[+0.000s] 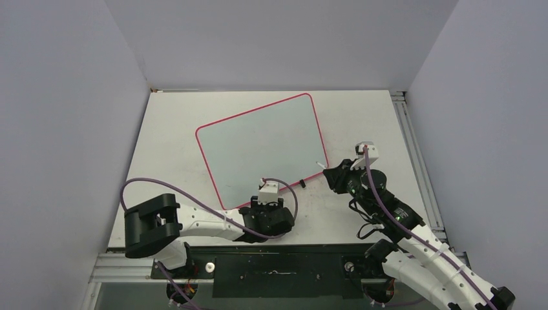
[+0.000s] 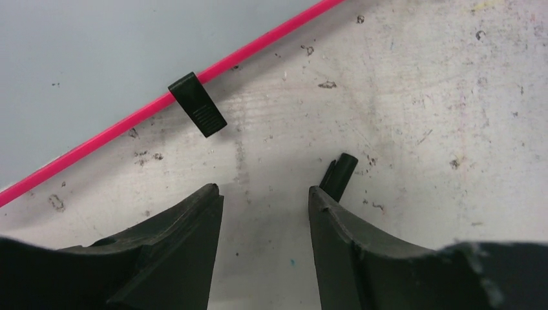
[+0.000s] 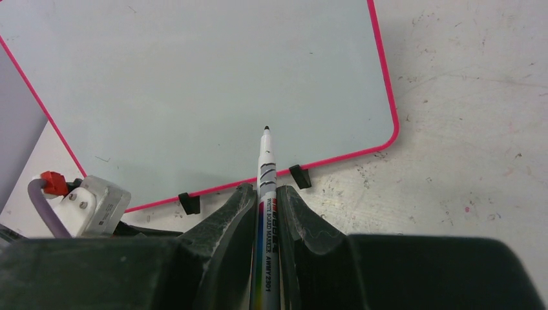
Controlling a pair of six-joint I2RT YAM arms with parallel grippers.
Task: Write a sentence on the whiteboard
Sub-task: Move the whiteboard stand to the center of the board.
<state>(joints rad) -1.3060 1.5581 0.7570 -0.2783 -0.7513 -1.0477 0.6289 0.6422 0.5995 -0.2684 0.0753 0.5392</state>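
Note:
The whiteboard (image 1: pixel 265 139), white with a pink-red rim, lies tilted on the table; its face (image 3: pixel 194 84) is blank and no sentence is in view. My right gripper (image 3: pixel 266 192) (image 1: pixel 334 174) is shut on a whiteboard marker (image 3: pixel 266 174) at the board's near right corner. The marker's bare black tip points over the board. My left gripper (image 2: pixel 265 194) (image 1: pixel 262 205) stands open over bare tabletop just off the board's near edge, with nothing between its fingers. A small black cap (image 2: pixel 340 173) lies by its right finger.
Black feet (image 2: pixel 197 103) (image 3: pixel 299 175) stick out from the board's near rim. The tabletop (image 2: pixel 420 97) is scuffed and stained. Grey walls close in the left, back and right sides. A metal rail (image 1: pixel 413 148) runs along the right edge.

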